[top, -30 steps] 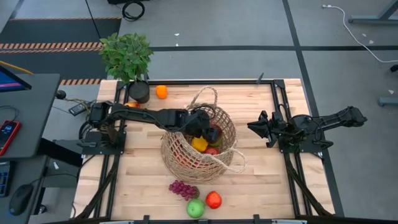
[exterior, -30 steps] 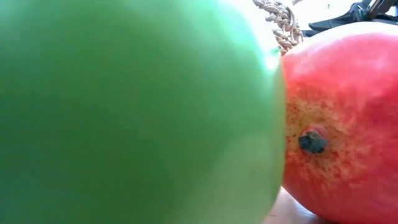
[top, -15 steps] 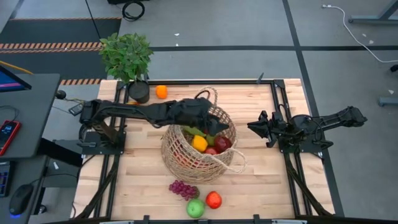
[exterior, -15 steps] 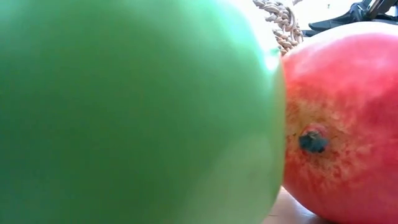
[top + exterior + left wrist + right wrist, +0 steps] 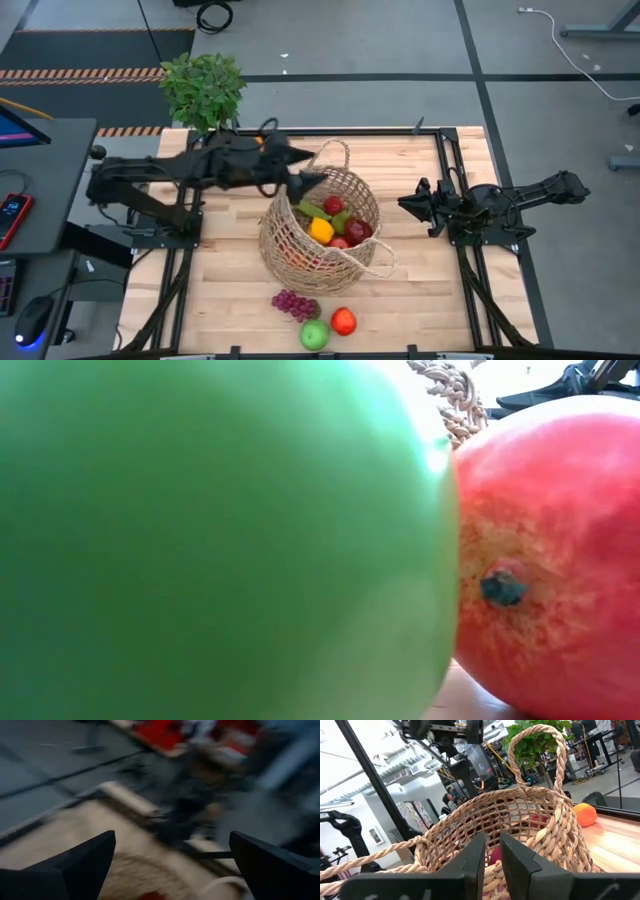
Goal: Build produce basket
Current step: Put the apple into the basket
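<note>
The tan wicker basket [image 5: 320, 240] stands on its base mid-table, holding a yellow pepper [image 5: 320, 231], red apples [image 5: 357, 230] and green pieces. Purple grapes [image 5: 295, 303], a green apple [image 5: 315, 335] and a red-orange apple [image 5: 343, 321] lie on the near table; the two apples fill the low view [image 5: 200, 540] [image 5: 550, 560]. An orange [image 5: 261, 141] peeks out behind the left arm. My left gripper [image 5: 315, 166] hovers open and empty above the basket's far-left rim; its fingers stand wide apart in the left wrist view [image 5: 172, 840]. My right gripper [image 5: 402, 204] waits slightly open to the basket's right, facing it [image 5: 492, 847].
A leafy potted plant [image 5: 203, 88] stands at the far-left corner, just behind the left arm. The basket's looped handles [image 5: 330, 152] [image 5: 385, 262] stick up and out. Bare wood [image 5: 440, 300] lies at the near right and near left of the table.
My left gripper has risen out of the basket and drawn back toward the table's far-left corner, now above the basket's far-left rim. The fruit inside the basket shows uncovered. The right arm has kept still.
</note>
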